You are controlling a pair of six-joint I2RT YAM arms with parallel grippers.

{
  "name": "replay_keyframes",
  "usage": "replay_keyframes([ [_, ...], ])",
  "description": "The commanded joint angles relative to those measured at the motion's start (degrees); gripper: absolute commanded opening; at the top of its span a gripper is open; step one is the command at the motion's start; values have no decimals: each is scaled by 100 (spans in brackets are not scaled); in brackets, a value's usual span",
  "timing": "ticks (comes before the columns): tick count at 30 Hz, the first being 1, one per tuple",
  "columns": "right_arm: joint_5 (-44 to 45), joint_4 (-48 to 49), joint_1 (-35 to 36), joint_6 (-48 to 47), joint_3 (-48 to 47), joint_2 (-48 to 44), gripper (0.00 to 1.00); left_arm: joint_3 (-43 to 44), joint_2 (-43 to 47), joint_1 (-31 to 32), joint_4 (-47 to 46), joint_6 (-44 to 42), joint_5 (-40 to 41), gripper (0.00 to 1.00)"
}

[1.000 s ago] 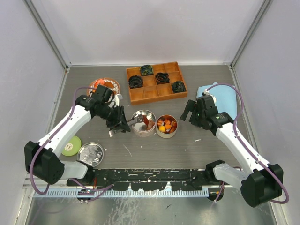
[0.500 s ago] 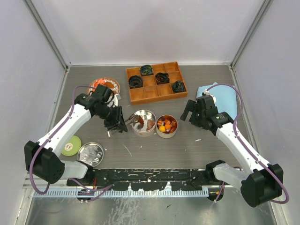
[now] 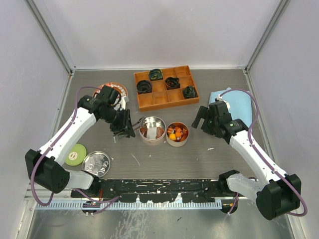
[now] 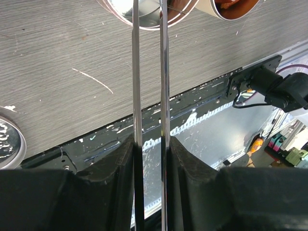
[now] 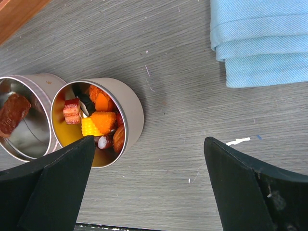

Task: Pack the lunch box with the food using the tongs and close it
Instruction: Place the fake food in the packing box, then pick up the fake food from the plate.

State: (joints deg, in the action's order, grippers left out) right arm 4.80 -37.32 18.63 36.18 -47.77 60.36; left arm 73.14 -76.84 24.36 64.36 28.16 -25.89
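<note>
My left gripper [image 3: 123,125] [image 4: 150,154] is shut on the tongs [image 3: 136,122] [image 4: 136,72], its black fingers [image 4: 118,168] pressing the two thin metal arms from both sides. The tongs' tips reach the left rim of the left tin [image 3: 153,130] [image 4: 144,12] of the lunch box, which holds a few brown-red pieces [image 5: 12,111]. The right tin [image 3: 177,134] [image 5: 131,113] holds the food [image 5: 98,120]: orange, yellow and red chunks. My right gripper [image 3: 203,119] [image 5: 149,144] hovers open just right of that tin, with nothing between its fingers.
A round silver lid [image 3: 96,162] [image 4: 6,142] and a green disc [image 3: 76,154] lie near the left arm's base. A plate [image 3: 112,90] sits far left, a wooden compartment tray [image 3: 154,98] with dark coils at the back, a folded blue cloth [image 3: 238,105] [image 5: 260,43] at right.
My left gripper has drawn back to the left and slightly away with the tongs, so their tips have moved from inside the left tin to its rim. The right arm has not moved.
</note>
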Motion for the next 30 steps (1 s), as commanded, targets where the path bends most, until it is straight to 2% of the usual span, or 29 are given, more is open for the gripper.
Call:
replay_keyframes([
  [1,21,199,-23,14,-61,-63,100,331,-6,-1,129,-236,-163,30],
  [5,4,196,-26,11,-66,-36,100,387,-83,-1,366,-477,-379,31],
  [10,-4,194,-26,11,-74,-23,100,498,-117,-1,589,-587,-169,31],
  [18,-5,194,-21,4,-105,-21,100,1004,-193,-74,299,-338,706,30],
  [21,18,190,-25,-5,-119,-42,100,1214,-285,-429,96,-274,834,30],
  [30,127,85,-22,-64,-208,-55,100,1772,-1109,-2148,-411,-212,636,34],
])
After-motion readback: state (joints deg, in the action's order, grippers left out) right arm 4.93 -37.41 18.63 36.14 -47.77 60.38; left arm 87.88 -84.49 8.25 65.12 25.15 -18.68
